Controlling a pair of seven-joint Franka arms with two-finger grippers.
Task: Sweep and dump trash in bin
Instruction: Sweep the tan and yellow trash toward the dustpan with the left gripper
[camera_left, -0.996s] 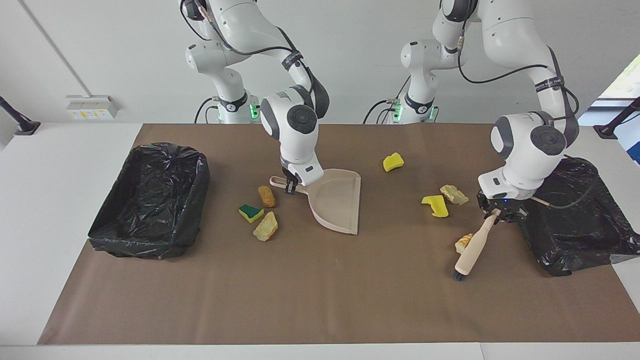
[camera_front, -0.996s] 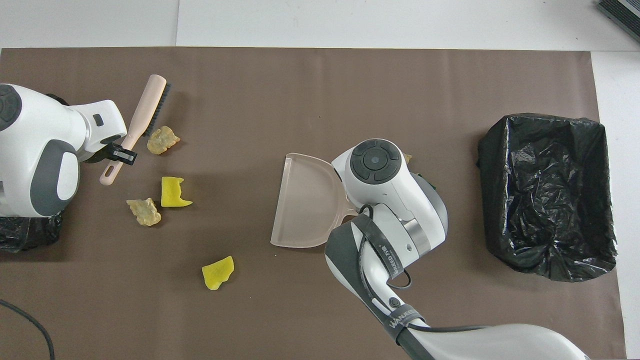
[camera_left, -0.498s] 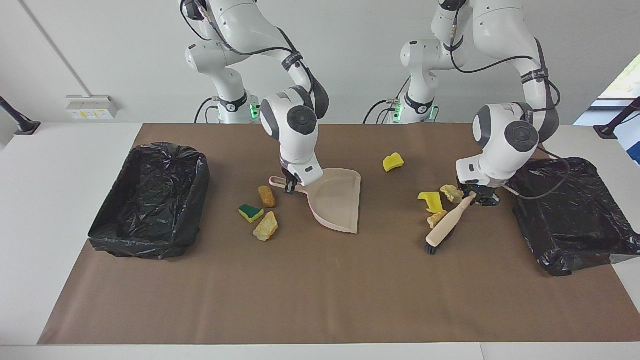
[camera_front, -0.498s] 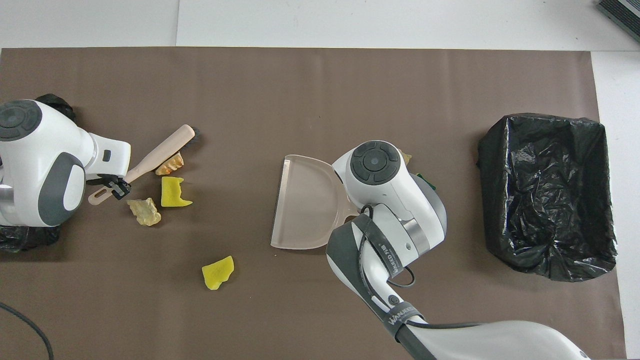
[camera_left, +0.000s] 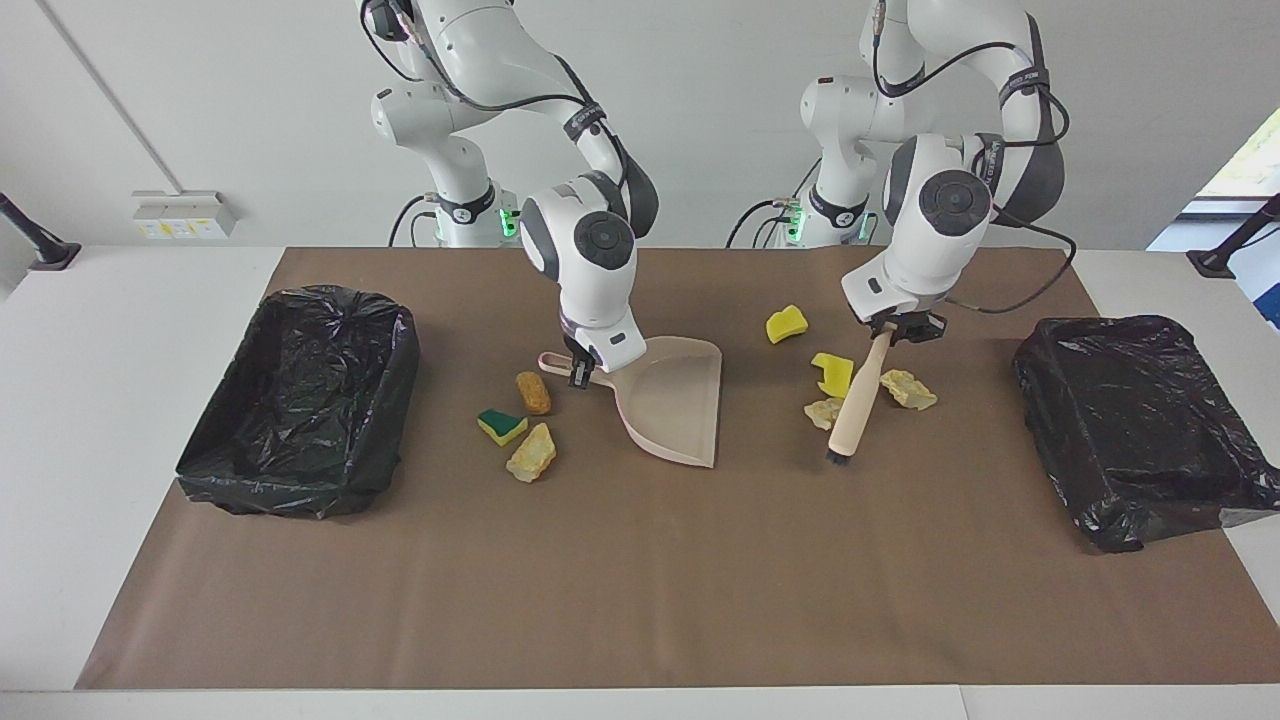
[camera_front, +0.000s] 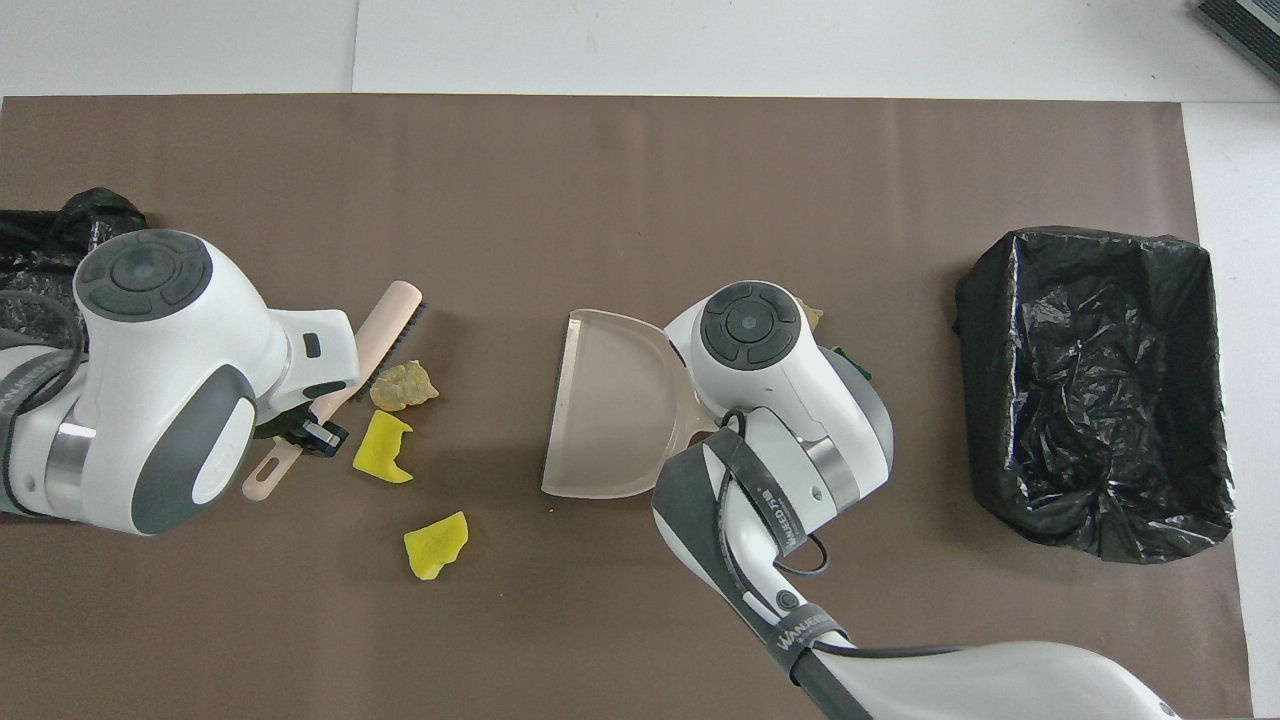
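Note:
My right gripper is shut on the handle of the pale pink dustpan, which lies flat mid-table. My left gripper is shut on the beige-handled brush, slanted with its bristle end down at the mat. A yellow sponge bit and a pale lump lie against the brush on the dustpan's side; another pale lump lies on its opposite flank. A further yellow bit sits nearer the robots. An orange-brown piece, a green-topped sponge and a pale chunk lie beside the dustpan handle.
A black-lined bin stands at the right arm's end of the brown mat, and a second black-lined bin at the left arm's end. In the overhead view my right wrist hides its own fingers and the trash by the handle.
My left arm has swung the brush from near its end's bin toward the dustpan, pushing a pale lump and a yellow bit along. The right arm and dustpan have stayed still.

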